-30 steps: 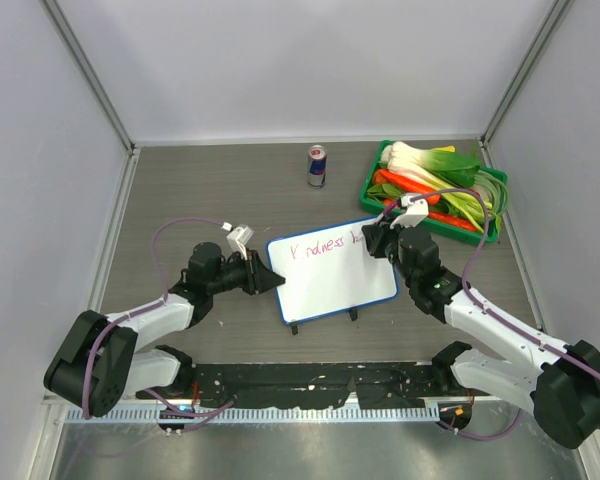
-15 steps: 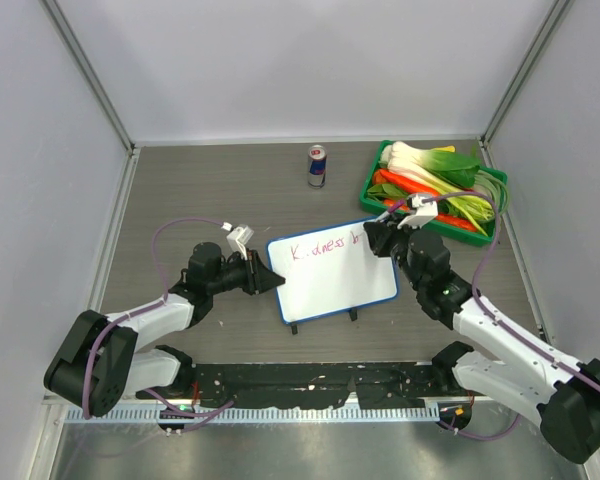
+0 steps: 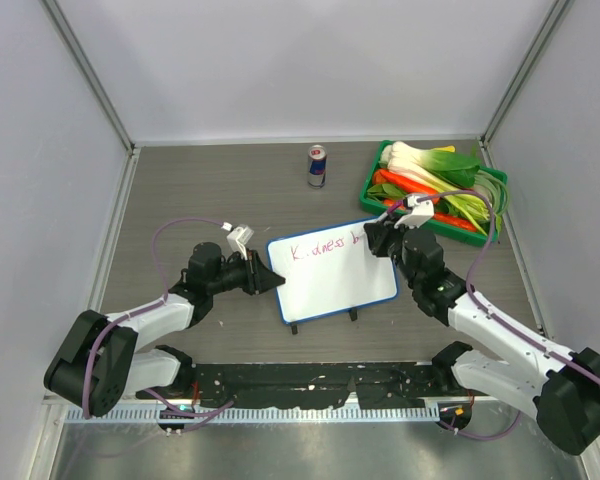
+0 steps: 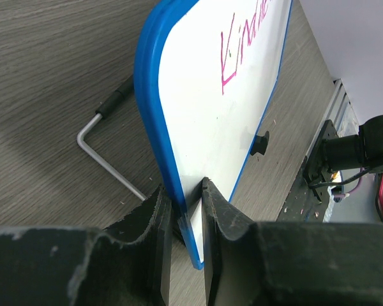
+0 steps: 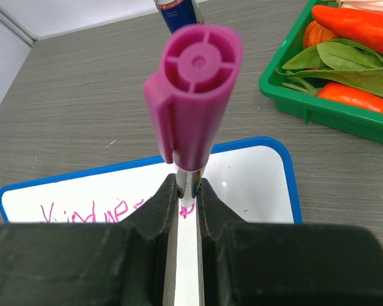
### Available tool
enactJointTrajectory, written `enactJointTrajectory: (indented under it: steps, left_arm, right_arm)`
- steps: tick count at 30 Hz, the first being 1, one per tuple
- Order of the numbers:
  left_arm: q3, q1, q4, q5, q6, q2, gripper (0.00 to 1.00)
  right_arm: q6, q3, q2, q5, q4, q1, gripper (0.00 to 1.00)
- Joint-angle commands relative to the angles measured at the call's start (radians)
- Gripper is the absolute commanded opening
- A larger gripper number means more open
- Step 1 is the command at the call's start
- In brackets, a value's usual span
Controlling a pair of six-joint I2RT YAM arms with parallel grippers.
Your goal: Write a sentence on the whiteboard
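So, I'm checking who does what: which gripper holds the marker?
The right gripper, clamped on the magenta marker; the left gripper pinches the whiteboard edge instead.

Left pincer [image 4: 182, 194] clamps the near blue rim of the whiteboard [image 4: 217, 134], with the magenta sentence [image 4: 246, 44] at the board's far end and a bent metal leg [image 4: 108, 150] left of the board on the grey surface [image 4: 45, 70].

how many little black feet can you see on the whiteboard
2. In the top view, the left foot sticks out below the whiteboard's near edge by its left corner, the right foot further right on that edge. Others could be hidden under the board.
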Motion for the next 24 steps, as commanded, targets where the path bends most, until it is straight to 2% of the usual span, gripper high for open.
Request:
enactJointTrajectory:
  steps: [1,24]
  left_arm:
    - [0.014,-0.011,-0.027,-0.022,0.065,0.012,0.00]
    - [0.014,-0.011,-0.025,-0.019,0.063,0.015,0.00]
  right_arm:
    - [0.016,-0.004,0.010,0.027,0.075,-0.007,0.01]
    - [-0.004,0.003,0.024,0.116,0.042,-0.014,0.01]
